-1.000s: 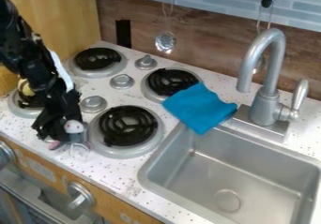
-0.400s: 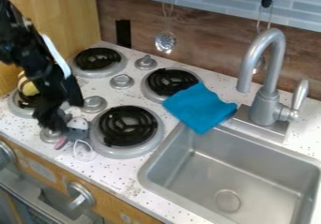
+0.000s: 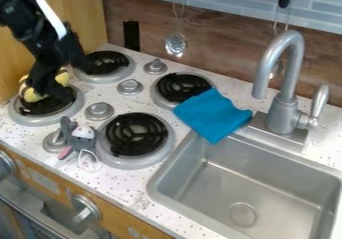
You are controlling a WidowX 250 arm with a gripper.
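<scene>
Touching yellow toy [image 3: 29, 95], perhaps — claw [image 3: 53, 92]

No legible text, label, brand, number or sign found. Landmark for places: the sink [image 3: 159, 179]. Faint small marks on the speckled counter [image 3: 123, 189], left of the sink and near the counter's front edge — possibly print, too faint to read. Pale patches on the wooden front panel [image 3: 28, 166], farther left of the sink and lower than the counter surface — too indistinct to tell whether lettering or plain marks.
</scene>
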